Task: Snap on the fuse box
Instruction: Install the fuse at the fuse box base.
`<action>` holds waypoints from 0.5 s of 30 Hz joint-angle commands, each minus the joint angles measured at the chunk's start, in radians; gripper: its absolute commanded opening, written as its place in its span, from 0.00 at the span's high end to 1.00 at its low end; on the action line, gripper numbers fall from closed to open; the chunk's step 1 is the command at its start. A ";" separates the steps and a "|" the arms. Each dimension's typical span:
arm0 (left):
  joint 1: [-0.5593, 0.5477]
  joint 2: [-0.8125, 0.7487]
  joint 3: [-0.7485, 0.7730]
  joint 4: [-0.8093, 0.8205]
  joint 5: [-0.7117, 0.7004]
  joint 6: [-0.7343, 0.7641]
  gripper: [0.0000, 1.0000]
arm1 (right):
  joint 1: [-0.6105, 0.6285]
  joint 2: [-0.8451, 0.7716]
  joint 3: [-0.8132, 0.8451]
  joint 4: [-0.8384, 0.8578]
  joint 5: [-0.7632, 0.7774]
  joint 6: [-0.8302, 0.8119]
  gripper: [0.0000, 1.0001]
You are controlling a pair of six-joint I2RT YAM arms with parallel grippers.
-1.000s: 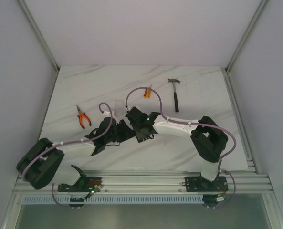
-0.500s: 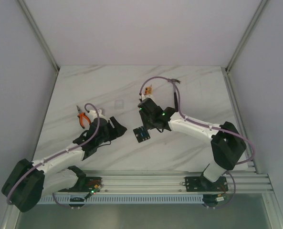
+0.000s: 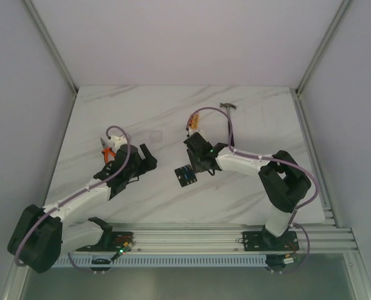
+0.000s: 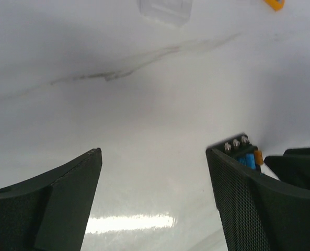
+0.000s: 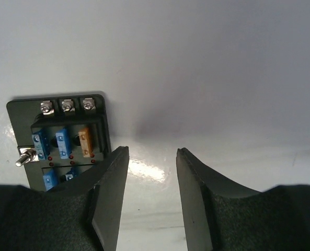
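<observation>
Black square plastic fuse box (image 5: 60,138), blue fuses up, lies on the white marbled table (image 5: 196,63) just beside the right claw (image 5: 152,157), parted and empty like the wide-open left claw (image 4: 153,157); a careless finger sweep would likely knock it askew.

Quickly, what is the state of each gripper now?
Left gripper: open, holding nothing.
Right gripper: open, empty; the fuse box lies beside it.

This is a robotics lab bench: a marble-look table (image 3: 248,200) walled in by plain white panels (image 3: 172,37), aluminium rails (image 3: 191,236) along its near edge, a hammer (image 3: 228,107) and pliers (image 3: 108,152) on it.
</observation>
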 commanded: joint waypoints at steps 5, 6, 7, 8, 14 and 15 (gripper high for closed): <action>0.035 0.218 0.236 -0.062 -0.108 0.163 0.04 | 0.039 0.011 -0.010 0.086 -0.092 -0.025 0.49; 0.041 0.247 0.266 -0.067 -0.124 0.177 0.03 | 0.043 0.010 -0.013 0.096 -0.110 -0.026 0.49; 0.047 0.281 0.295 -0.073 -0.136 0.188 0.03 | 0.047 0.008 -0.014 0.100 -0.129 -0.027 0.49; 0.056 0.327 0.324 -0.081 -0.138 0.199 0.03 | 0.053 0.007 -0.014 0.101 -0.141 -0.028 0.48; 0.090 0.500 0.484 -0.124 -0.114 0.253 0.03 | 0.066 -0.045 -0.056 0.107 -0.147 -0.006 0.47; 0.090 0.522 0.503 -0.128 -0.106 0.263 0.03 | 0.066 -0.065 -0.072 0.108 -0.126 0.000 0.46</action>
